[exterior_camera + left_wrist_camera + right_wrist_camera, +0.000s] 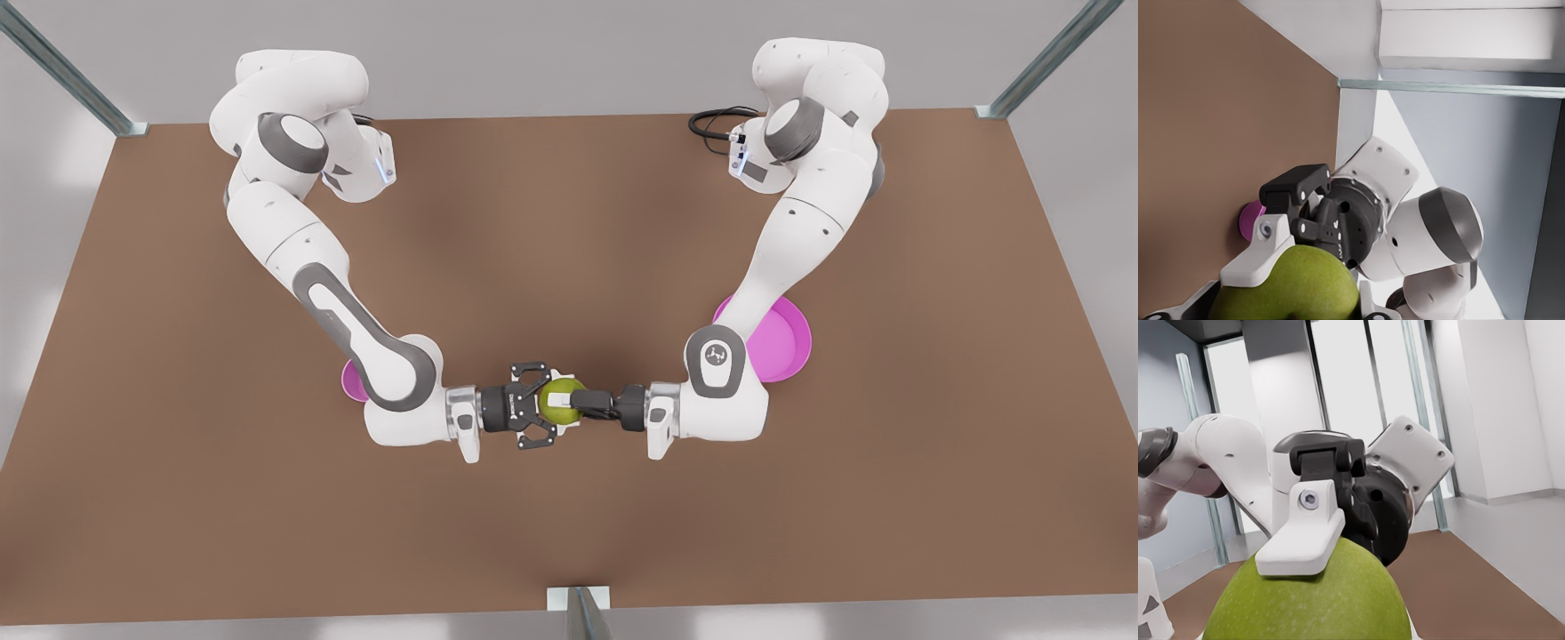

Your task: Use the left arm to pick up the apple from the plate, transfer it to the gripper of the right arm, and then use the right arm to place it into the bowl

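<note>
Apple (1295,287) under white fingers (1258,257); right gripper (1305,207) beyond, facing it.

The apple (1308,597) has a smooth, faintly speckled skin with a soft sheen, and the table (569,551) is a flat matt brown (no grain to see). The arms' shells look like glossy white plastic with matt grey joints, the right gripper (539,416) is matt black linkage, and the plate (782,342) is smooth, evenly coloured pink.

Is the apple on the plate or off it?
Off: the left claw holds the apple above the table, away from the plate.
</note>
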